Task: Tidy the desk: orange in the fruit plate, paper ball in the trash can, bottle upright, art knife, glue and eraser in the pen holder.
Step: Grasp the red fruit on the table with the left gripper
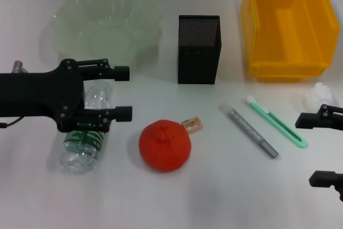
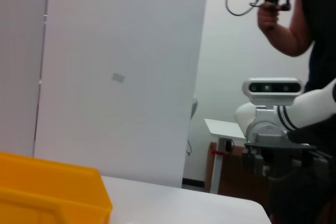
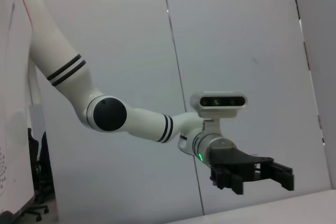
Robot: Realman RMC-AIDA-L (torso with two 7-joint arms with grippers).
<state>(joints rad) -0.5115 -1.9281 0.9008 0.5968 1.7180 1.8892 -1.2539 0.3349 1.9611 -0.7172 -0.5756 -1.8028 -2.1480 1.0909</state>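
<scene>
In the head view a clear bottle (image 1: pixel 84 142) with a green label lies on its side at the left. My left gripper (image 1: pixel 126 92) is open over its upper part, high above it, both fingers pointing right. It also shows in the right wrist view (image 3: pixel 254 176), open. The orange (image 1: pixel 164 145) sits at the centre front, with the small eraser (image 1: pixel 192 124) beside it. The grey glue stick (image 1: pixel 253 132) and green art knife (image 1: pixel 277 123) lie to the right. The white paper ball (image 1: pixel 318 95) lies at the far right. My right gripper (image 1: pixel 321 148) is open at the right edge, empty.
The pale green fruit plate (image 1: pixel 143 12) stands at the back left, the black mesh pen holder (image 1: pixel 199 52) at the back centre, and the yellow bin (image 1: pixel 286 63) at the back right, also in the left wrist view (image 2: pixel 52 195). A person stands beyond the table (image 2: pixel 310 19).
</scene>
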